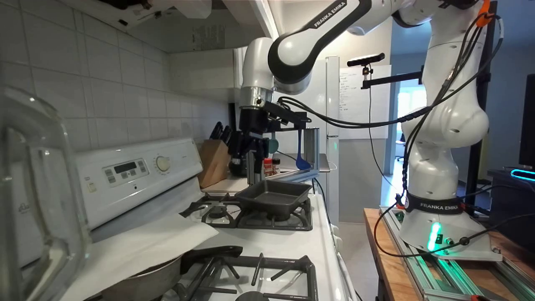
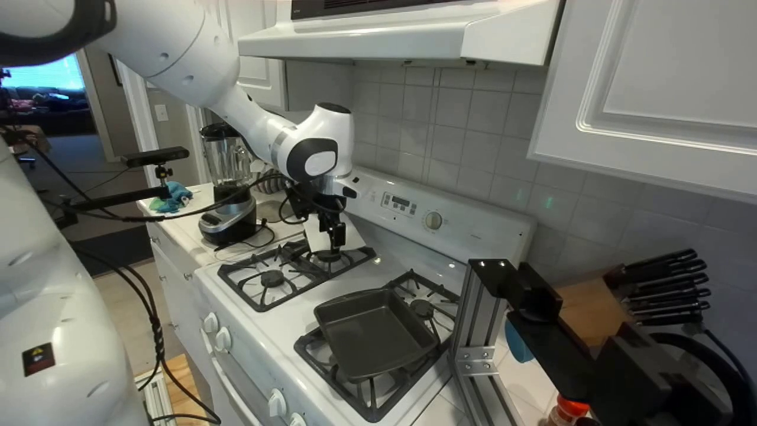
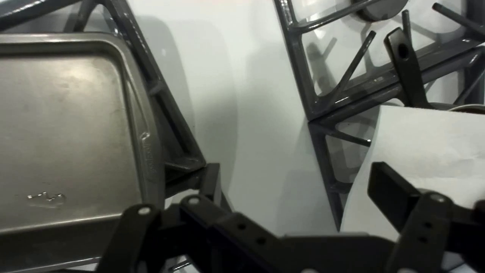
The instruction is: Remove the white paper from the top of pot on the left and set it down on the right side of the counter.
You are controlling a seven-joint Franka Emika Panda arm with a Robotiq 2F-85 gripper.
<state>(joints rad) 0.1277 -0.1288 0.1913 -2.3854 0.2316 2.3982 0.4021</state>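
The white paper (image 1: 154, 246) lies over the mouth of the pot (image 1: 152, 281) on a back burner and overhangs its rim. In an exterior view the paper (image 2: 349, 234) is partly behind the gripper (image 2: 336, 238), and the pot is hidden there. In the wrist view the paper (image 3: 428, 144) is at the right, with the pot's dark handle (image 3: 408, 74) sticking out from under it. My gripper (image 3: 303, 187) is open with nothing between its fingers. It points down above the stove; its right finger overlaps the paper in the wrist view. The gripper also shows in an exterior view (image 1: 249, 163).
A dark square griddle pan (image 1: 273, 194) sits on the burners beside the pot's side. A knife block (image 1: 213, 165) and a metal frame (image 2: 473, 331) stand past it. A blender (image 2: 227, 201) stands on the counter at the stove's opposite end. A range hood (image 2: 402, 44) hangs above.
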